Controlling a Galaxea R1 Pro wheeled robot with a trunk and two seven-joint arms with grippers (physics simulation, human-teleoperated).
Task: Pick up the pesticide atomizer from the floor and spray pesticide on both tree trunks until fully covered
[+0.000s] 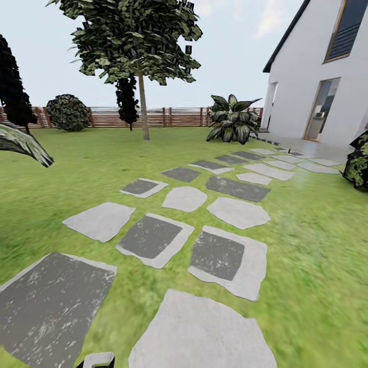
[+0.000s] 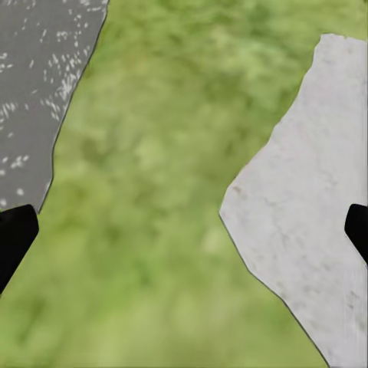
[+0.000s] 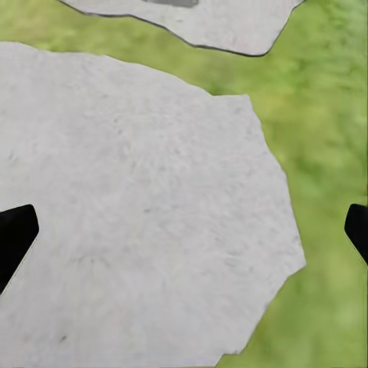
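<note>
Head view: open lawn (image 1: 317, 245) and paving stones (image 1: 153, 237) run to the fence (image 1: 168, 116) — slim-trunked tree (image 1: 143, 97) stands clear; left gripper (image 2: 184, 230) and right gripper (image 3: 184, 230) spread wide, empty.

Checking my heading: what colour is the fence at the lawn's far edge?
Reddish-brown horizontal slats, the fence, clearest in the head view.

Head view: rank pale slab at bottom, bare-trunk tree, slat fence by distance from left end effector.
1. Pale slab, beside the left end effector, bottom foreground.
2. Tree, far back, left of centre.
3. Fence, behind the tree.
</note>
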